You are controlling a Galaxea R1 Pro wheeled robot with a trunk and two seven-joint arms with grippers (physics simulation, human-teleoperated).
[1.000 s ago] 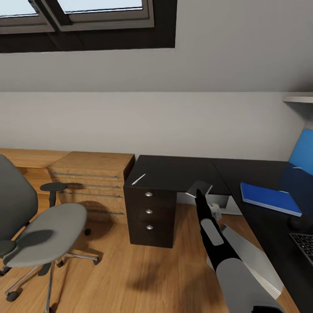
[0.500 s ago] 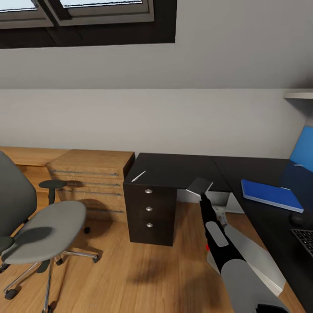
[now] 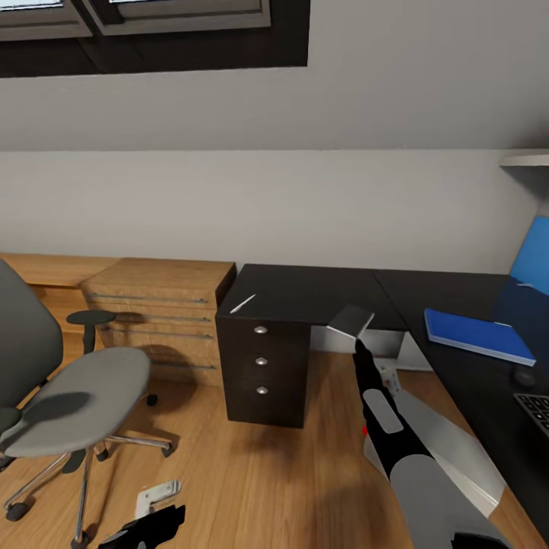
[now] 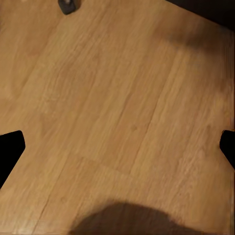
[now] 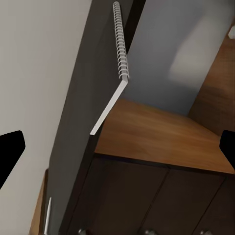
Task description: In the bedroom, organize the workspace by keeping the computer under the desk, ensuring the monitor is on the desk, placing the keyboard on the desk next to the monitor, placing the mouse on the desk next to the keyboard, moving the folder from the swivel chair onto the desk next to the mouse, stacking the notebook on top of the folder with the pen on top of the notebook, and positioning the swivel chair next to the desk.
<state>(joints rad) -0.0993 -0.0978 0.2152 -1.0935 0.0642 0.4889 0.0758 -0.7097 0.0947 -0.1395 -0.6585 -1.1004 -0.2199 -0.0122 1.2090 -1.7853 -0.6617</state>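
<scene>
The grey-white notebook (image 3: 351, 320) lies over the front edge of the black desk (image 3: 305, 293), its spiral binding (image 5: 120, 49) overhanging. My right gripper (image 3: 357, 345) sits just below and in front of it, open (image 5: 117, 147), holding nothing. The white pen (image 3: 242, 303) (image 5: 47, 213) rests above the drawer unit. On the desk's right wing lie the blue folder (image 3: 476, 334), the mouse (image 3: 524, 376) and the keyboard (image 3: 537, 408), with the monitor (image 3: 531, 255) at the edge. The silver computer (image 3: 442, 446) stands under the desk. The grey swivel chair (image 3: 69, 396) is at left. My left gripper (image 3: 149, 526) hangs open (image 4: 117, 147) over the floor.
A light wooden drawer chest (image 3: 160, 305) stands between the chair and the black three-drawer unit (image 3: 263, 362). Wood floor (image 3: 252, 473) lies open in front of the drawers. One chair caster (image 4: 67, 5) shows near my left gripper. A shelf (image 3: 526, 160) juts from the wall at right.
The head view has tilted down a little. My right arm has slid slightly right and closer under the notebook. My left gripper has come into view at the bottom.
</scene>
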